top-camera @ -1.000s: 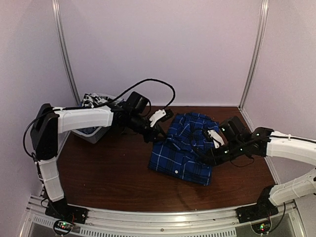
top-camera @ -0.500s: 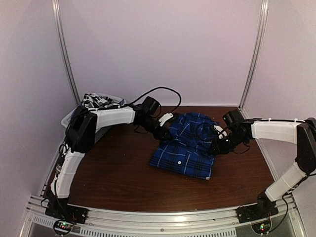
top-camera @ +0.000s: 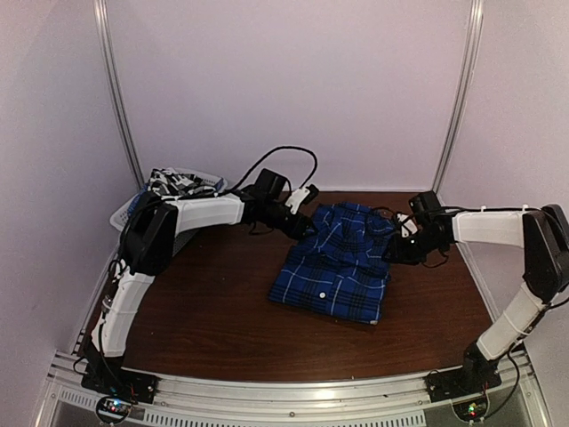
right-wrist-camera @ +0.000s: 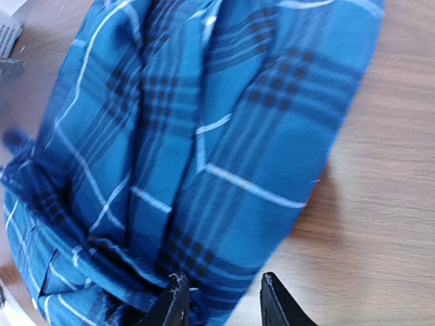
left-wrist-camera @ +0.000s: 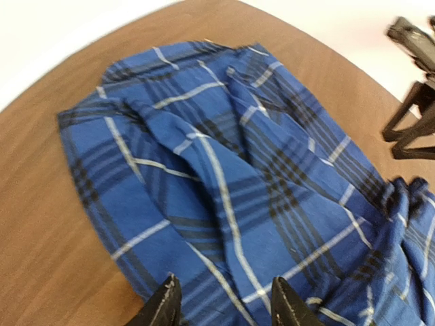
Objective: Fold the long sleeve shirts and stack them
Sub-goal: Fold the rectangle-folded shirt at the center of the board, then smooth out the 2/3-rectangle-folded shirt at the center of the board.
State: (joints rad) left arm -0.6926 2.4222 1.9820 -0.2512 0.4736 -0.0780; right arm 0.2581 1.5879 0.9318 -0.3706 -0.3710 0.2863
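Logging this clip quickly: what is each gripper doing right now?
Left gripper: open, over the blue shirt, gripping nothing.
Right gripper: open, over the same shirt.

Brown wood table [top-camera: 204, 311]; white mesh basket [top-camera: 118, 215] at its far-left corner; pale walls [top-camera: 293, 89] behind.

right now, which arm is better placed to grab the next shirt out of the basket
Left. The basket with the black-and-white shirt sits at the far left, on the side of the left gripper. The right gripper is beyond the blue shirt, farther off. Both look open.
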